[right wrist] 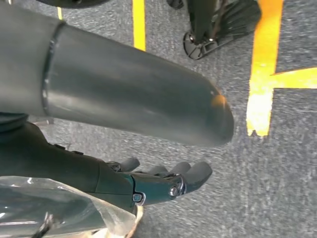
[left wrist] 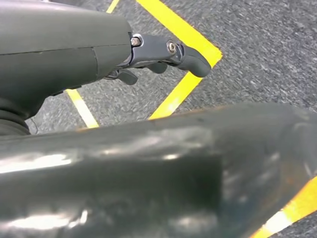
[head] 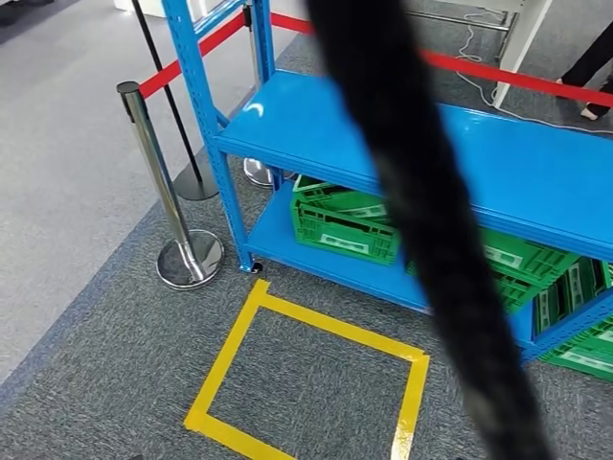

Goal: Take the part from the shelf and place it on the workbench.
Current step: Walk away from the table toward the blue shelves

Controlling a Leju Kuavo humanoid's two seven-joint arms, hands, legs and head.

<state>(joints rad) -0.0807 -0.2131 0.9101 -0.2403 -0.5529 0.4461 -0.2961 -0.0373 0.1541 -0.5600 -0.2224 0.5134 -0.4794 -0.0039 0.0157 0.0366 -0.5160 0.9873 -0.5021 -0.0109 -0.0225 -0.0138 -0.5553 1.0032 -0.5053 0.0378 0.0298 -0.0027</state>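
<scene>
we see grey carpet (head: pixel 108 383) with yellow tape (head: pixel 224 359) before a blue shelf (head: pixel 434 153); left hand (left wrist: pixel 164 54) and right hand (right wrist: pixel 164 181) hang with fingers loosely spread, holding nothing.

From my station, the blue painted-metal shelf (head: pixel 463 153) has a smooth, slightly glossy deck that catches a highlight. The green ribbed plastic crates (head: pixel 346 222) under it look matt and moulded. The polished chrome stanchion post (head: pixel 160 182) and its domed base shine like a mirror. The grey carpet floor (head: pixel 86 316) is rough and short-piled, and the yellow floor tape (head: pixel 231 350) lies flat with a dull sheen, scuffed at the ends. Beneath my left hand (left wrist: pixel 164 57), smooth dark plastic with bright metal screws, the same tape shows glare. My right hand (right wrist: pixel 164 181) has a satin dark finish.
</scene>
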